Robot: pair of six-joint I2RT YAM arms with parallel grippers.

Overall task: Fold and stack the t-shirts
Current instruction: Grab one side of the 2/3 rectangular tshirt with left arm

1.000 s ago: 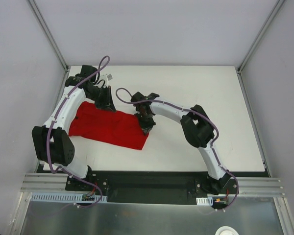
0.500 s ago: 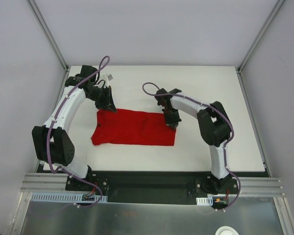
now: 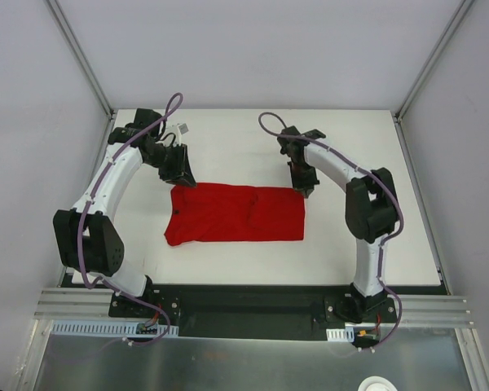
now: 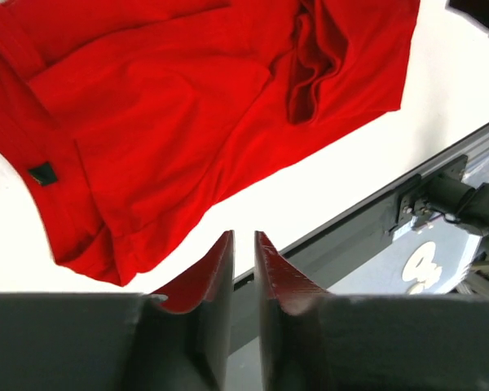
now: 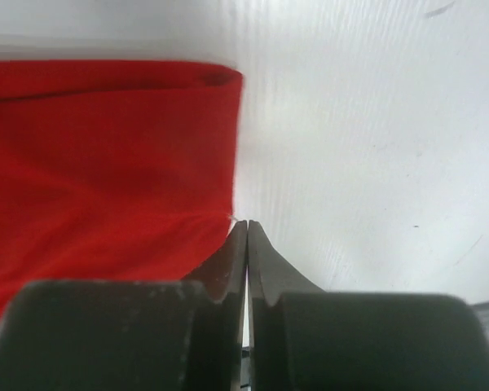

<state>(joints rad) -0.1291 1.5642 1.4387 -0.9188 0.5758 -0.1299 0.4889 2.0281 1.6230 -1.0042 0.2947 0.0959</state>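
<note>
The red t-shirt (image 3: 236, 213) lies as a wide, folded band across the middle of the white table (image 3: 350, 147). My right gripper (image 3: 304, 189) sits at its far right corner. In the right wrist view its jaws (image 5: 247, 224) are pressed together at the cloth's edge, and the t-shirt (image 5: 106, 163) puckers toward the tips. My left gripper (image 3: 183, 179) hovers by the far left corner. In the left wrist view the left gripper (image 4: 244, 236) shows a narrow gap with nothing in it, and the t-shirt (image 4: 187, 122) lies apart from it, wrinkled, with a small dark label (image 4: 42, 173).
A metal rail (image 3: 253, 305) with the arm bases runs along the table's near edge. It also shows in the left wrist view as the rail (image 4: 391, 220). A small white part of the left arm's wrist shows near the far left corner. Frame posts stand at both far corners.
The right gripper has dragged the t-shirt rightward, stretching it into a flatter band. The left gripper stayed in place and was not holding the cloth.
</note>
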